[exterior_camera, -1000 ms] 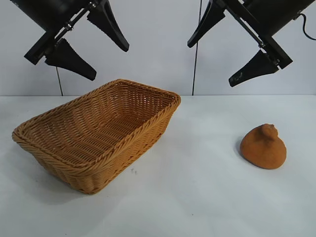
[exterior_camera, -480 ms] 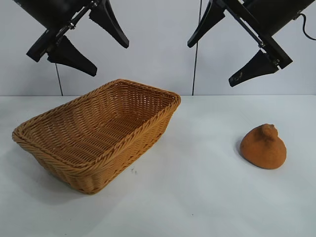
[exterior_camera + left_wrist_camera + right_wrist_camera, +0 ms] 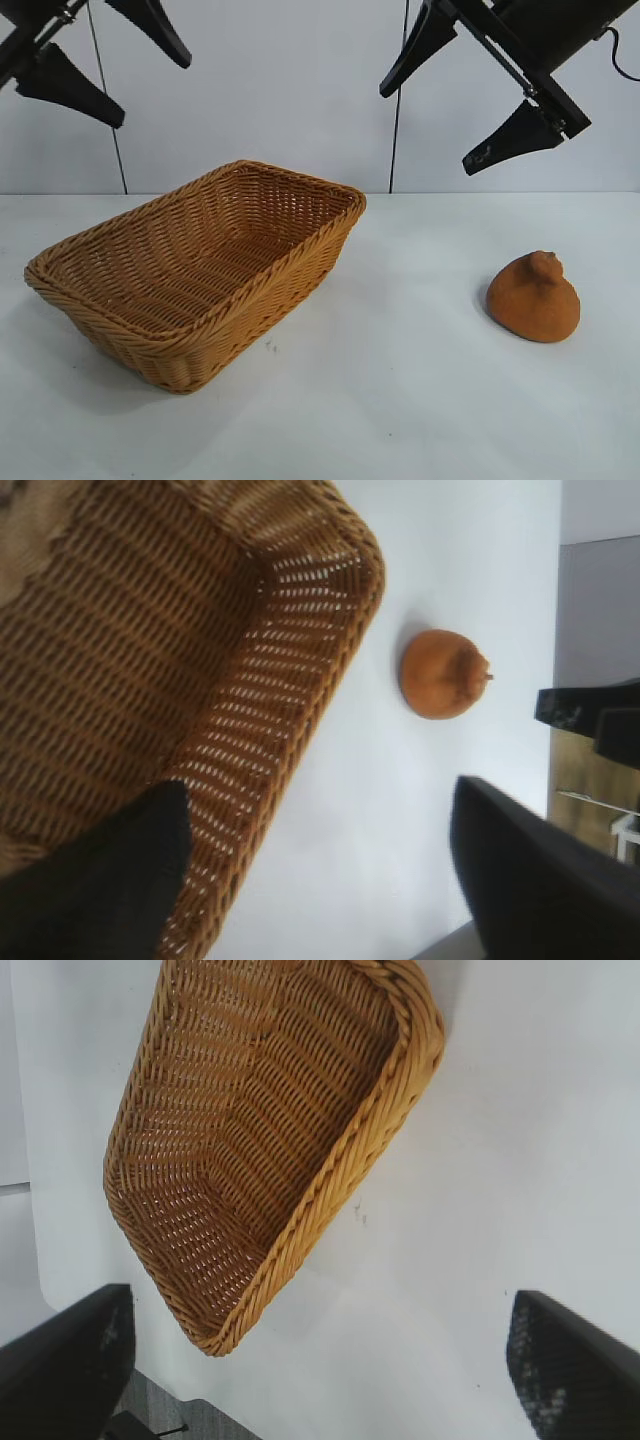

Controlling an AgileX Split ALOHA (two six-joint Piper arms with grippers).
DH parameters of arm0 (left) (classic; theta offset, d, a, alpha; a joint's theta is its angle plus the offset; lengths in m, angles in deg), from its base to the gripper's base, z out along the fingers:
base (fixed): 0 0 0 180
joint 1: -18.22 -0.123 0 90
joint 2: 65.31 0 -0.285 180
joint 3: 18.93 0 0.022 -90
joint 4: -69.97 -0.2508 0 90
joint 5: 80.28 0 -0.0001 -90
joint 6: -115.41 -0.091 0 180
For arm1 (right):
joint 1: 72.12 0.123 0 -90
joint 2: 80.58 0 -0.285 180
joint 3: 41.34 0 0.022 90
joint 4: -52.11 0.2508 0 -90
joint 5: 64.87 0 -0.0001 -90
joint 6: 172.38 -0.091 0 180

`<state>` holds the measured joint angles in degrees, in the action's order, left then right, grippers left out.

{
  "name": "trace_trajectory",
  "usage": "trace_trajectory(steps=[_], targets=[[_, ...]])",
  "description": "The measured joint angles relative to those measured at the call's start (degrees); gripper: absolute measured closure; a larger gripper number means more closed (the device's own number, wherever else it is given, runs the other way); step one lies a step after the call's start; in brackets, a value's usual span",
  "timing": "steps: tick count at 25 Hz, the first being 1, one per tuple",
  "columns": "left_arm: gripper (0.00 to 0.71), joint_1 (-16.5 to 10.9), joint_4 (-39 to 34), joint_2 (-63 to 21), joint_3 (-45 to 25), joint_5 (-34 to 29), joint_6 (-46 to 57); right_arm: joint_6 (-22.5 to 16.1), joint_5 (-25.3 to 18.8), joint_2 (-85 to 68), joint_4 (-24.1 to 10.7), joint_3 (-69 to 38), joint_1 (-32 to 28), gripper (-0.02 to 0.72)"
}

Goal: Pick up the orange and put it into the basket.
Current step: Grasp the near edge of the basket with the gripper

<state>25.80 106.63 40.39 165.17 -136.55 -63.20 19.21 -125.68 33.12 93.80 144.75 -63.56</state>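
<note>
The orange (image 3: 534,298), a burnt-orange dome with a small knob on top, rests on the white table (image 3: 400,400) at the right, well apart from the basket. The wicker basket (image 3: 300,250) stands at the left with nothing inside. High above the basket's left end, my left gripper (image 3: 152,92) hangs open and empty. My right gripper (image 3: 427,131) is open and empty too, up in the air between basket and orange. The left wrist view shows the basket's rim (image 3: 340,630), the orange (image 3: 443,674) and the open left gripper (image 3: 318,790). The right wrist view shows the basket (image 3: 330,1180) beneath the open right gripper (image 3: 320,1300).
A pale wall (image 3: 300,90) with dark vertical seams closes the back of the table. In the left wrist view a dark piece of the right arm (image 3: 590,720) shows beyond the orange. The table's near edge (image 3: 200,1400) shows in the right wrist view.
The left gripper has risen and swung to the left, away from over the basket's middle. The right gripper, the orange and the basket have not moved.
</note>
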Motion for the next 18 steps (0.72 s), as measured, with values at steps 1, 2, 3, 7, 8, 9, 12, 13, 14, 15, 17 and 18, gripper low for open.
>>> trace_trajectory(steps=[1, 2, 3, 7, 8, 9, 12, 13, 14, 15, 17, 18], targets=[[0.19, 0.0, -2.2, -1.1, -1.0, -0.1, 2.1, 0.1, 0.0, 0.0, 0.0, 0.0, 0.0, 0.01], [0.19, 0.0, -4.4, -2.5, -2.4, -0.2, 4.6, 0.1, 0.1, 0.0, 0.0, 0.0, 0.0, 0.01], [0.19, 0.0, -6.1, -3.9, -3.8, 0.2, 7.6, 0.1, 0.1, 0.0, 0.0, 0.0, 0.0, 0.01], [0.19, 0.0, -13.2, -9.0, -12.1, 4.4, 21.8, 0.1, 0.2, 0.0, 0.0, 0.0, 0.0, 0.01], [0.19, 0.1, -14.8, -9.7, -14.3, 5.5, 26.0, 0.1, 0.2, 0.0, 0.0, 0.0, 0.0, 0.01], [0.19, 0.2, -16.0, -10.3, -16.5, 6.7, 30.2, 0.1, 0.2, 0.0, 0.0, 0.0, 0.0, 0.01], [0.19, 0.2, -17.2, -10.4, -22.3, 10.0, 38.5, 0.1, 0.2, 0.0, 0.3, 0.0, 0.0, 0.01], [0.19, 0.2, -17.2, -10.4, -24.1, 11.2, 39.8, 0.1, 0.2, 0.0, 0.3, 0.0, 0.0, 0.01], [0.19, 0.2, -17.2, -10.4, -25.3, 12.3, 40.4, 0.1, 0.2, 0.0, 0.3, 0.0, 0.0, 0.01], [0.19, 0.2, -17.2, -10.4, -26.4, 12.9, 40.8, 0.1, 0.2, 0.0, 0.3, 0.0, 0.0, 0.01], [0.19, 0.4, -17.2, -10.4, -28.0, 14.2, 41.3, 0.1, 0.2, 0.0, 0.5, 0.0, 0.0, 0.01], [0.19, 0.7, -17.3, -10.4, -28.6, 14.8, 41.6, 0.1, 0.2, 0.0, 0.5, 0.0, 0.0, 0.01]])
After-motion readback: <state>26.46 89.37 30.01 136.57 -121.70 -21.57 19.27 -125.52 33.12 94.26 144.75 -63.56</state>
